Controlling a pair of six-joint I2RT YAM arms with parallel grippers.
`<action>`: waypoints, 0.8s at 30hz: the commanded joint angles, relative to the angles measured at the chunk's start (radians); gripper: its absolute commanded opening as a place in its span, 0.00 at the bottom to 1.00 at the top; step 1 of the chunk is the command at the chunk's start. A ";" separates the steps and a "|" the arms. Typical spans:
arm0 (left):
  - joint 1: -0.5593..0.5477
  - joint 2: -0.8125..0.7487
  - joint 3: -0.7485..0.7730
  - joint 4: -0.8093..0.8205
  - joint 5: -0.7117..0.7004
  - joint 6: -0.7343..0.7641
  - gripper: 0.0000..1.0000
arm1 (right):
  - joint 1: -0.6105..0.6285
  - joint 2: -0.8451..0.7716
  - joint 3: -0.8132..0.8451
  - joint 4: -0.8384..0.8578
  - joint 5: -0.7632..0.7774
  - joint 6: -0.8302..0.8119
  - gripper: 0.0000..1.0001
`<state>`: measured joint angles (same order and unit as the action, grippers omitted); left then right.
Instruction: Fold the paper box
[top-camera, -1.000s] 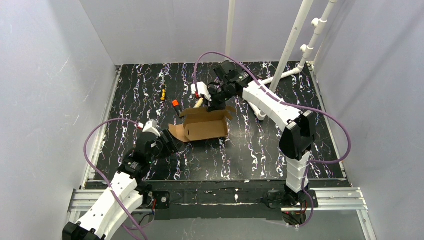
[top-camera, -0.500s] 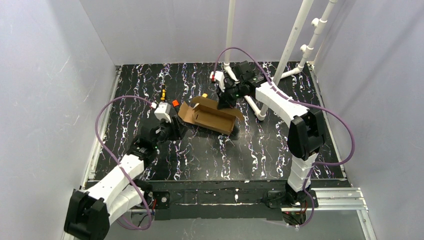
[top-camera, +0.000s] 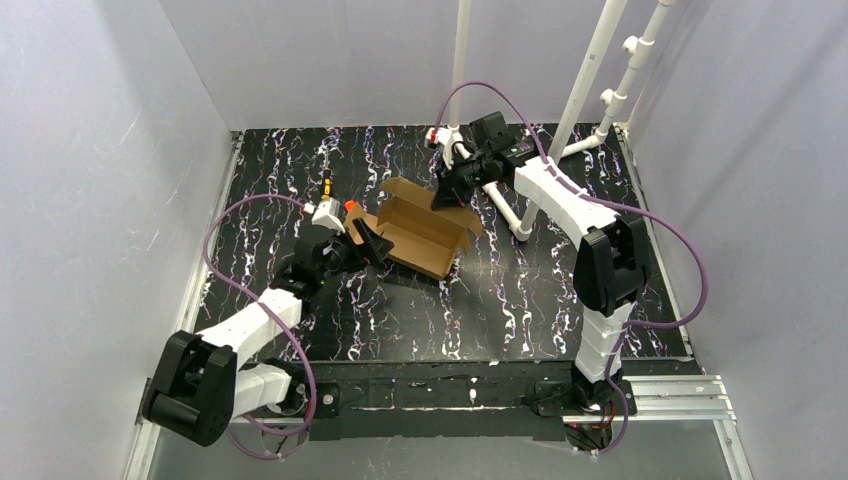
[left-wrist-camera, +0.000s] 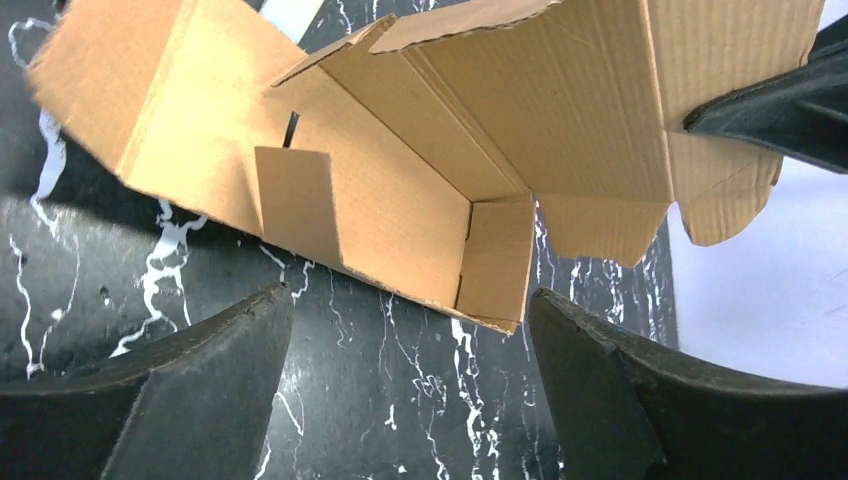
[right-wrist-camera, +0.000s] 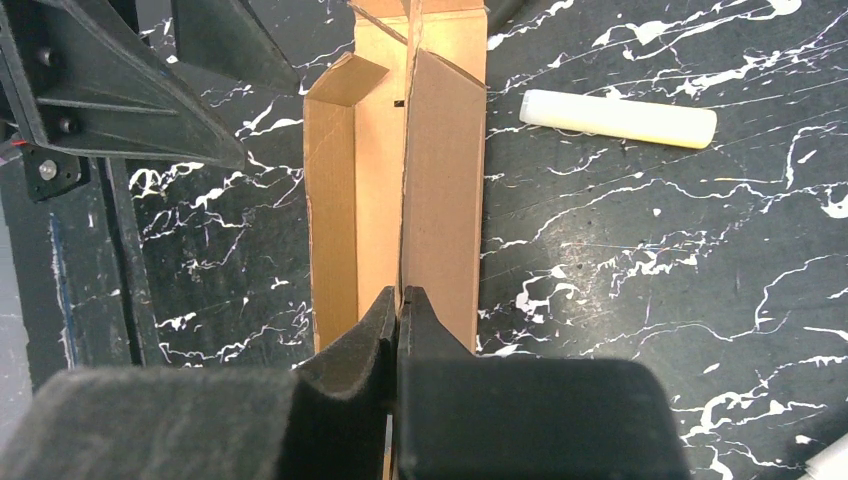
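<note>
The paper box (top-camera: 425, 228) is a brown cardboard tray, partly folded, with walls up and flaps still spread. It hangs tilted over the black marbled table. My right gripper (top-camera: 447, 195) is shut on the thin upper edge of one long wall (right-wrist-camera: 440, 180), the fingertips (right-wrist-camera: 400, 292) pinched tight on the cardboard. My left gripper (top-camera: 372, 243) stands open at the box's near-left end. In the left wrist view its fingers (left-wrist-camera: 408, 300) straddle the lower corner of the box (left-wrist-camera: 420, 150) without touching it. The right finger (left-wrist-camera: 770, 110) shows at the upper right.
A white cylinder (right-wrist-camera: 618, 118) lies on the table beyond the box. An orange piece (top-camera: 351, 206) and a yellow-and-black tool (top-camera: 326, 184) lie left of the box. White pipes (top-camera: 520, 205) stand at the back right. The enclosure's walls ring the table.
The right gripper swung the box round and tilted it, shifting it toward the back. The left arm came forward to the box's left end, and its jaws narrowed and then spread wide.
</note>
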<state>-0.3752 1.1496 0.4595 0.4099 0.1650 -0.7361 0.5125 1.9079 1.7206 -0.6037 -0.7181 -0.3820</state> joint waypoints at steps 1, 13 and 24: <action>0.002 -0.103 -0.059 0.012 -0.064 -0.160 0.95 | 0.000 -0.045 -0.007 0.026 -0.041 0.029 0.01; 0.001 -0.129 0.073 -0.307 -0.025 -0.005 0.97 | 0.014 -0.037 0.013 -0.061 -0.074 -0.045 0.01; -0.122 0.182 0.266 -0.559 -0.290 -0.318 0.59 | 0.018 0.033 0.123 -0.184 -0.026 -0.081 0.01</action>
<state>-0.4858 1.2884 0.6682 -0.0742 -0.0731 -1.0058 0.5259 1.9350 1.7901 -0.7624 -0.7570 -0.4526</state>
